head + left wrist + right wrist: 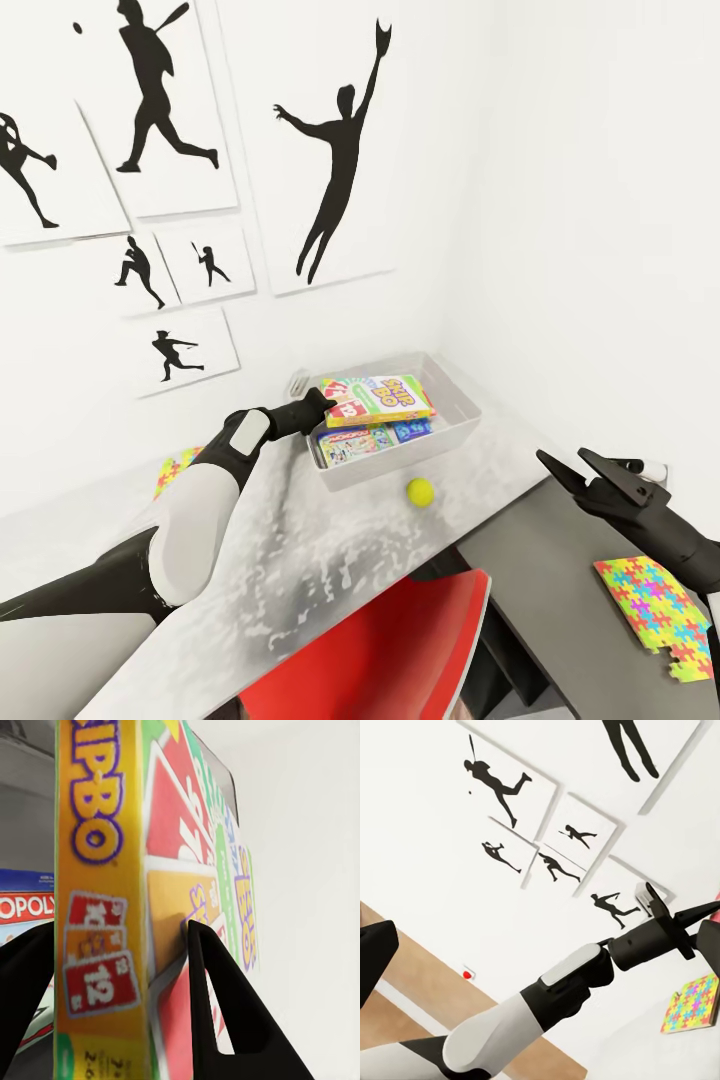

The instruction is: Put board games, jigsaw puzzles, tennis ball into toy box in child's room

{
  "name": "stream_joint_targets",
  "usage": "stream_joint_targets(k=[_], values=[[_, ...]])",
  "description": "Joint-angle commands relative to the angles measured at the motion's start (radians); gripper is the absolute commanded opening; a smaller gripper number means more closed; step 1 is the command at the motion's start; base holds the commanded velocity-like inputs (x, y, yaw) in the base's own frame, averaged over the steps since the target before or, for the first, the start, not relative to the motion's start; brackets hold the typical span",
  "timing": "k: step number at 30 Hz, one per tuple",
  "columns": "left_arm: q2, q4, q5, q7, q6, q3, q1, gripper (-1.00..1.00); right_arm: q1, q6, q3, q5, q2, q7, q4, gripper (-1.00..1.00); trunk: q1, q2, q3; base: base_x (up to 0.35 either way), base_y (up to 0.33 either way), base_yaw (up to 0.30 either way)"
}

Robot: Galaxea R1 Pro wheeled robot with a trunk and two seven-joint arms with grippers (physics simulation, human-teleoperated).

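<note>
From the head camera, the left gripper (318,403) is seen clenched on the Skip-Bo board game (378,397), which is held just over the toy box (452,425); the Monopoly board game (372,443) already lies inside, beneath it. The tennis ball (420,491) sits on the table (300,540) just outside the box's near wall. One jigsaw puzzle (175,470) lies beside the left arm, and another jigsaw puzzle (660,612) rests on the lower dark cabinet (550,570), where the right gripper (580,470) is poised with its jaws parted and nothing between them.

In the left wrist view the grip is confirmed: the fingers (217,1005) are pressed onto the Skip-Bo box (101,907) near its edge, with the Monopoly lid (26,904) glimpsed behind.

The right wrist view catches the left arm (555,990), the baseball silhouette prints (510,780) on the wall and a puzzle (690,1003).

For a clean drop (judged from these views), the box should be lowered flat onto the Monopoly game, kept within the tray walls, and released only once it is supported.
</note>
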Motion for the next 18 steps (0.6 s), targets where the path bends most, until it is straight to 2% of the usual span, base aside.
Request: stream_joint_targets(k=[1, 7, 8, 18], values=[[-0.001, -0.001, 0.002, 0.0, 0.008, 0.007, -0.001, -1.0, -0.001, 0.004, -0.001, 0.001, 0.0, 0.004, 0.0, 1.0, 0.001, -0.002, -0.002, 0.0, 0.0, 0.0], [-0.001, -0.001, 0.002, 0.0, 0.008, 0.007, -0.001, -1.0, -0.001, 0.004, -0.001, 0.001, 0.0, 0.004, 0.0, 1.0, 0.001, -0.002, -0.002, 0.0, 0.0, 0.0], [-0.001, -0.001, 0.002, 0.0, 0.008, 0.007, -0.001, 1.0, -0.001, 0.004, -0.001, 0.001, 0.0, 0.004, 0.0, 1.0, 0.001, -0.002, -0.002, 0.0, 0.0, 0.0], [0.0, -0.001, 0.001, 0.0, 0.008, 0.006, -0.001, 1.0, -0.001, 0.004, -0.001, 0.001, 0.0, 0.004, 0.0, 1.0, 0.001, -0.002, -0.002, 0.0, 0.0, 0.0]])
